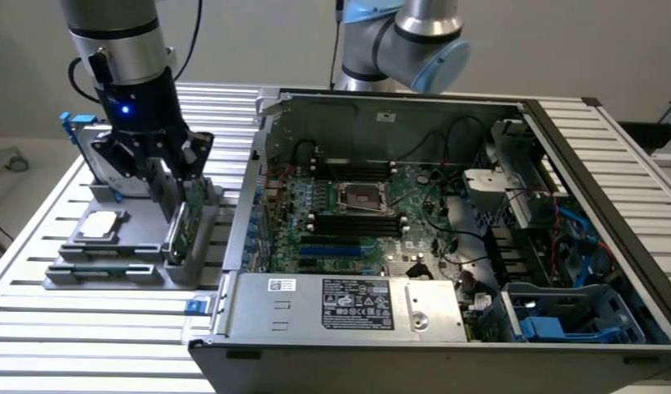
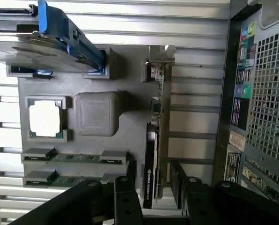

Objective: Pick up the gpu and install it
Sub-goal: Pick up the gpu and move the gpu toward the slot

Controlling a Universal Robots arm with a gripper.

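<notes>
The gpu point(image 2: 151, 154) point(image 1: 188, 217) stands on edge in a slot of the grey holder tray point(image 2: 130, 117), a thin green board with its black cooler cover on one face and its silver bracket point(image 2: 160, 56) at the end far from the jaws. The gripper point(image 2: 153, 171) point(image 1: 171, 185) straddles the card with its jaws spread, one finger point(image 2: 128, 187) off the cooler face, the other close by the board's bare side, neither visibly pressing. Beyond the cooler-side finger lie memory sticks point(image 2: 74, 158) and a processor chip point(image 2: 45, 118); past the other stands the open computer case point(image 2: 261, 93).
</notes>
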